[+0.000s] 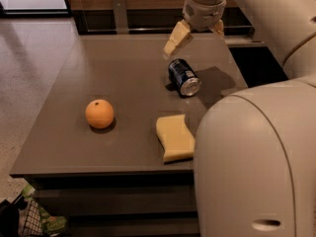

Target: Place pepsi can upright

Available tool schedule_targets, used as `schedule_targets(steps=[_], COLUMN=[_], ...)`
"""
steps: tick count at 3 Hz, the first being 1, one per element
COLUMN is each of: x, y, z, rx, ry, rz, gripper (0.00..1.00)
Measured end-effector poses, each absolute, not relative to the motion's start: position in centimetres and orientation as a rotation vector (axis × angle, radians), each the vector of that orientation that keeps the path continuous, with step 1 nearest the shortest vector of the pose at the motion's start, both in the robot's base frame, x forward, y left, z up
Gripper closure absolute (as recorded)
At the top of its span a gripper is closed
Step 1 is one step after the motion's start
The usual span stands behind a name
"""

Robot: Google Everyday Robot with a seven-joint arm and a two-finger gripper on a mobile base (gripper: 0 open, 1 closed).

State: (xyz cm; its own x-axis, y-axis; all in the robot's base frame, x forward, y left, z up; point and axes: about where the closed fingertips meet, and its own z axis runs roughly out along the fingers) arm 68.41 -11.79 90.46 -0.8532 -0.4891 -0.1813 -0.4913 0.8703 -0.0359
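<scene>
The pepsi can (183, 77) is dark blue with a silver end and lies on its side on the grey-brown table (123, 68), right of the middle, its silver end facing the front right. My gripper (196, 33) hangs above the table's far side, just behind and above the can and apart from it. Its tan fingers (175, 37) are spread open and hold nothing.
An orange (99, 113) sits at the table's front left. A yellow sponge (175, 137) lies near the front edge, in front of the can. My arm's large white body (256, 162) covers the right side of the view. A basket (29, 221) sits on the floor at lower left.
</scene>
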Motion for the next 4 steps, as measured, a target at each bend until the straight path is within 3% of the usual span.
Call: schedule_targets(steps=[4], x=[67.5], y=[-10.1], z=[86.0], rx=[-0.683], ry=[2.993], rz=[-0.028], gripper=[0.00])
